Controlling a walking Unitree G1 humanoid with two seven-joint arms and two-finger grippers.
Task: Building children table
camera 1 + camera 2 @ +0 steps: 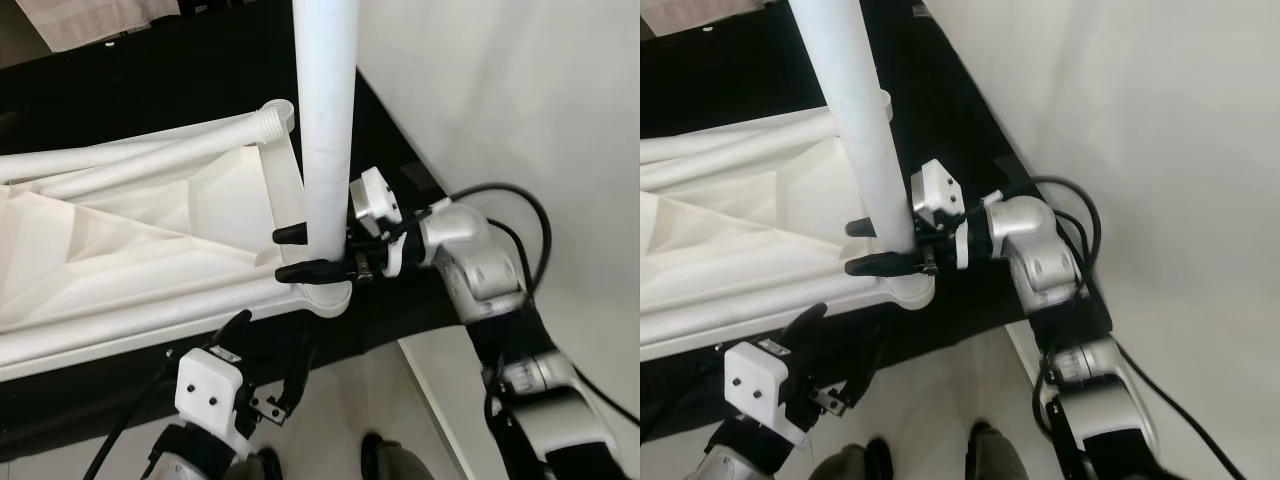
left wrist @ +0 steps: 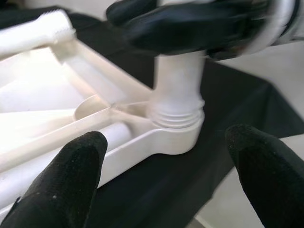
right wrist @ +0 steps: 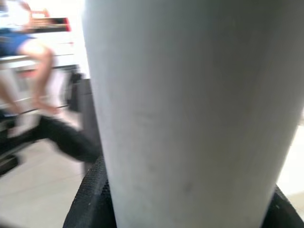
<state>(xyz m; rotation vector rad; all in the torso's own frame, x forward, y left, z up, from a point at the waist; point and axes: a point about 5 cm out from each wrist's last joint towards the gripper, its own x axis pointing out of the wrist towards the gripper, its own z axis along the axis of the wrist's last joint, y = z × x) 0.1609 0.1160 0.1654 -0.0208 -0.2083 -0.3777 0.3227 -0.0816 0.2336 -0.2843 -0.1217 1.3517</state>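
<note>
A white plastic children's table top (image 1: 130, 250) lies upside down on a black cloth. A white table leg (image 1: 326, 120) stands upright in the corner socket (image 1: 325, 292) nearest me, its threaded end (image 2: 176, 116) sitting in the socket. My right gripper (image 1: 300, 252) is shut on this leg just above the socket, one black finger on each side. My left gripper (image 1: 268, 350) hangs open below the table's near edge, a little short of the socket, holding nothing. More white legs (image 1: 150, 155) lie loose across the underside of the top.
The black cloth (image 1: 180, 80) covers the low surface under the table top and ends at a light floor (image 1: 540, 100) on my right. My feet (image 1: 385, 455) show at the bottom. A seated person's legs (image 3: 33, 57) appear blurred in the right wrist view.
</note>
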